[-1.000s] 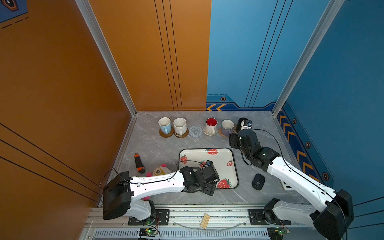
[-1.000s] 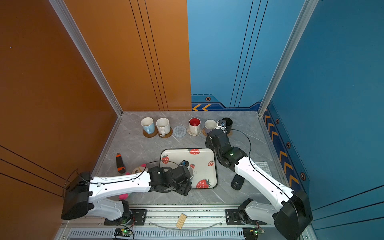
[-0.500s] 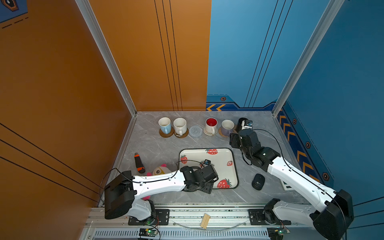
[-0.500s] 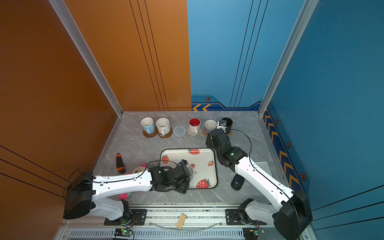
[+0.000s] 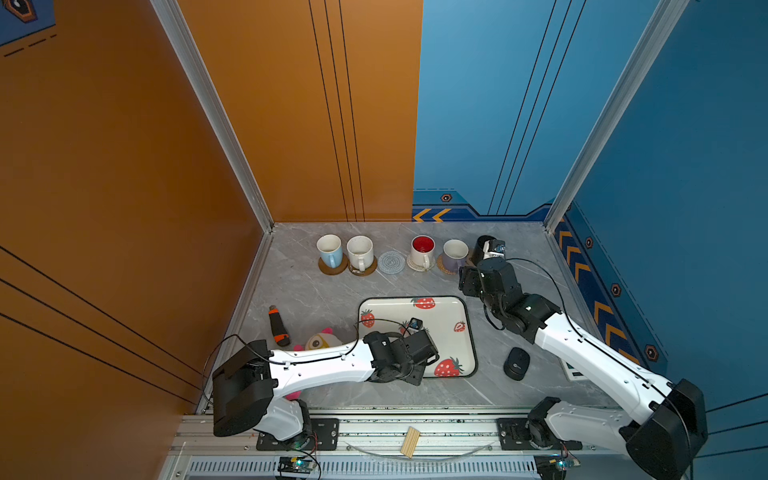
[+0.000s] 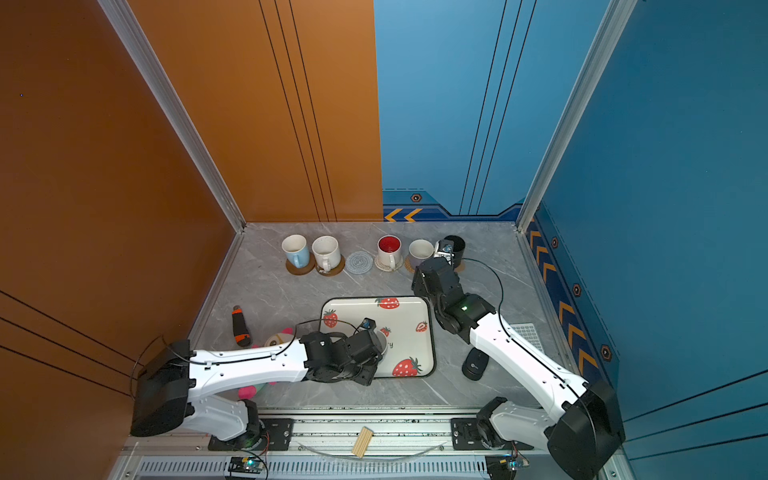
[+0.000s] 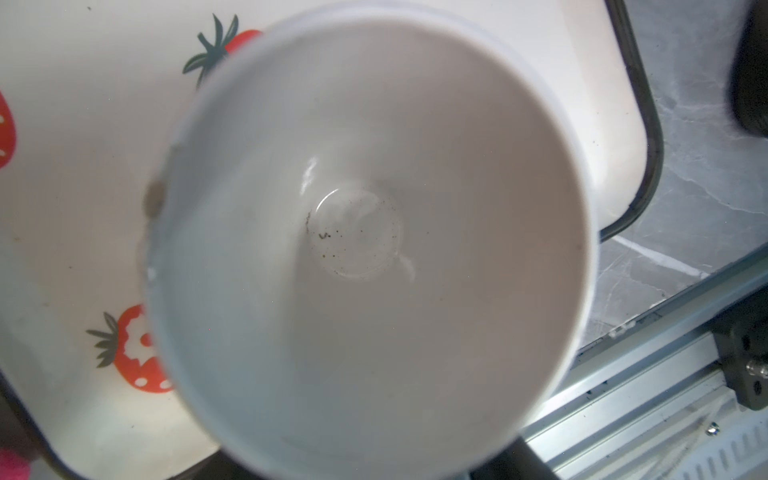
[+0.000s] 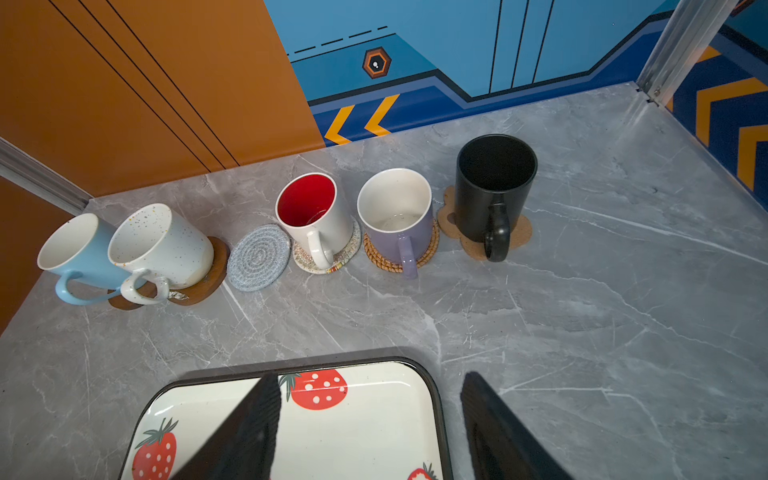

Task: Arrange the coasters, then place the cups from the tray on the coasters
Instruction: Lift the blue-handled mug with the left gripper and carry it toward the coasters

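A cup [image 7: 374, 249] with a white inside and a pale blue rim fills the left wrist view and stands on the strawberry tray [image 5: 440, 309]. My left gripper [image 6: 374, 347] hangs right over it, its fingers hidden. Along the back stand several cups on coasters: light blue [image 8: 79, 253], speckled [image 8: 162, 249], red-inside [image 8: 311, 212], lavender [image 8: 399, 216] and black [image 8: 494, 183]. Between them the grey woven coaster [image 8: 258, 257] lies bare. My right gripper [image 8: 370, 415] is open and holds nothing, over the tray's far right corner [image 8: 432, 399].
Left of the tray lie a black-and-orange screwdriver [image 5: 277, 326] and a plush toy [image 5: 320, 340]. A black computer mouse [image 5: 516, 363] sits right of the tray, under my right arm. The orange and blue walls close in the back and sides.
The left arm has shifted only slightly over the cup on the tray. The right arm has not moved.
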You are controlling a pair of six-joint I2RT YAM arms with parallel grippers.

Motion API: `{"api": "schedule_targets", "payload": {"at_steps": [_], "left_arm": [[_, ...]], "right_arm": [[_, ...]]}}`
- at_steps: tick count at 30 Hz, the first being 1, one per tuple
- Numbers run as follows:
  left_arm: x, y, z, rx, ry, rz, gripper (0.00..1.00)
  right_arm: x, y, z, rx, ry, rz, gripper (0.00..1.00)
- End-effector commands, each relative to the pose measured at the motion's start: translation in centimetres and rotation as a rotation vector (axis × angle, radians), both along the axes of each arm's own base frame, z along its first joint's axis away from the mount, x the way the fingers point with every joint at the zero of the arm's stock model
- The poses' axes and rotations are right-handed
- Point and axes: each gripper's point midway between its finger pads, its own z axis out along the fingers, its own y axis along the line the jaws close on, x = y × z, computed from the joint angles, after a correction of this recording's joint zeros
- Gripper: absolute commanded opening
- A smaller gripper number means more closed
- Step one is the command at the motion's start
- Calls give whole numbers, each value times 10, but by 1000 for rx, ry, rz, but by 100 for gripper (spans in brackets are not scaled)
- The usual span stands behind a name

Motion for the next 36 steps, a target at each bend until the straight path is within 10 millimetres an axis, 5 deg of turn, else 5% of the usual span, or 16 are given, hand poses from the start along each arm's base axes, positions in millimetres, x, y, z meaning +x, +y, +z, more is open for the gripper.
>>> {"api": "schedule_targets", "payload": {"at_steps": [1, 21, 29, 33, 36], "left_arm": [[1, -2, 4, 28, -22, -23, 59], [-2, -14, -4, 52, -5, -63, 43], [-2, -16, -2, 47, -5, -71, 21], [0, -13, -2, 59, -16, -62, 0], [4, -5, -1, 86, -35, -32, 0]], "right_arm": [[0, 0, -5, 24, 5, -4, 67], [1, 1, -5, 34, 5, 2, 67], [2, 1, -6, 36, 7, 2, 67], [2, 0, -6, 36, 9, 0, 67], [2, 0, -8, 36, 12, 0, 67]]}}
